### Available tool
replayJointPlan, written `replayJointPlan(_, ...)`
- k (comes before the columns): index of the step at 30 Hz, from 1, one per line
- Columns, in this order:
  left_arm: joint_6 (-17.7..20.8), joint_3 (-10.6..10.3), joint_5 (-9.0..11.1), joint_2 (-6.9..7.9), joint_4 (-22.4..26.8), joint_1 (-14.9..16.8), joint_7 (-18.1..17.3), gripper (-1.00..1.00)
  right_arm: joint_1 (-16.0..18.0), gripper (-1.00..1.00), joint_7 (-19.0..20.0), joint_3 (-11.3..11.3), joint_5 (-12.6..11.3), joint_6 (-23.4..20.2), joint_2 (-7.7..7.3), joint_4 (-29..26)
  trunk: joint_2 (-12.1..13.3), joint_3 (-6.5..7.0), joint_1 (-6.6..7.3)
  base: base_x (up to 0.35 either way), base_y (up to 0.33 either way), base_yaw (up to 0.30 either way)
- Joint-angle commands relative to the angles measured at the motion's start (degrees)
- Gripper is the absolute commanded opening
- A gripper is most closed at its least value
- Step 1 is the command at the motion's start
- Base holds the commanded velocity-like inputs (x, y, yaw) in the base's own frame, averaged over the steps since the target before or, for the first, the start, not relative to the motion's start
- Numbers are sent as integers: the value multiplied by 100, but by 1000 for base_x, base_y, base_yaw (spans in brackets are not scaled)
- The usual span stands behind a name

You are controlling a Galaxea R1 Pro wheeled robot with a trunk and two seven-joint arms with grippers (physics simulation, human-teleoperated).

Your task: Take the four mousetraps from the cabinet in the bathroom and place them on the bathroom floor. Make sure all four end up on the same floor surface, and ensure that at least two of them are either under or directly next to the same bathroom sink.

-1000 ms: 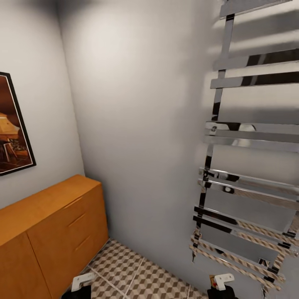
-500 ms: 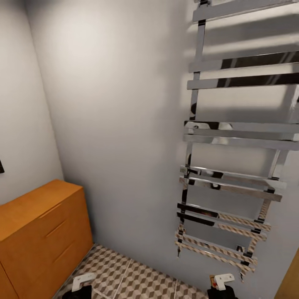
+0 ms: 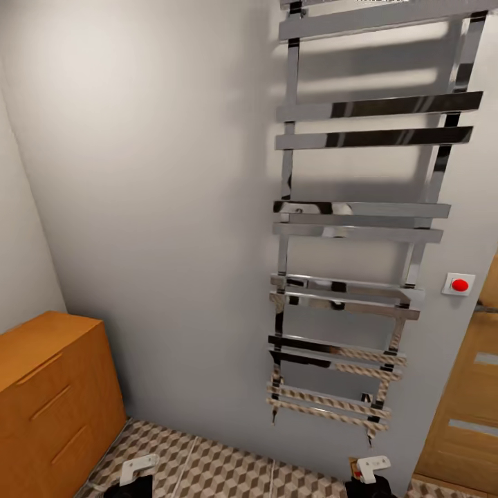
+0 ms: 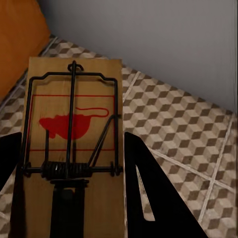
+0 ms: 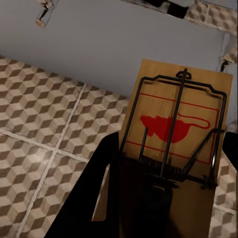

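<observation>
Cube-patterned bathroom floor [image 3: 228,470] meets a grey wall bearing a chrome towel rail [image 3: 346,228]; the cabinet [image 3: 48,394] stands left. Each pincer, left [image 4: 74,163] and right [image 5: 168,178], clamps a mousetrap [image 4: 74,124] [image 5: 173,129] above the tiles.

Soft even light, dim upper corners, chrome rail [image 3: 353,221] reflections, slightly soft renders

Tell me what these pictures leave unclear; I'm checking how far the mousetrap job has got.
- Cabinet: cut off by the head view's left and bottom edges; its contents are hidden behind closed drawer fronts.
- Left mousetrap: its near end runs off the left wrist view's edge, between dark fingers.
- Right mousetrap: its near end is likewise cut off.
- Wooden door: cropped by the head view's right edge.
</observation>
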State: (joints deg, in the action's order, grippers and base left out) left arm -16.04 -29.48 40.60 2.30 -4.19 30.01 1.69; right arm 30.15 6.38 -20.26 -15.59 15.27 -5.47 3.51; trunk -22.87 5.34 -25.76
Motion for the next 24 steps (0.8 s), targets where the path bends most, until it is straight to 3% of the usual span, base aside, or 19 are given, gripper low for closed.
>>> replayJointPlan(1, -21, -31, -29, -2, -12, 3, 33, -100, 9, -100, 65, -31, -76, 38, 2, 27, -5, -3, -2, 0, 0, -277)
replayJointPlan(24, -22, -31, -34, -4, -12, 5, 33, -100, 9, -100, 65, -31, -80, 38, 2, 27, -5, -3, -2, 0, 0, -277)
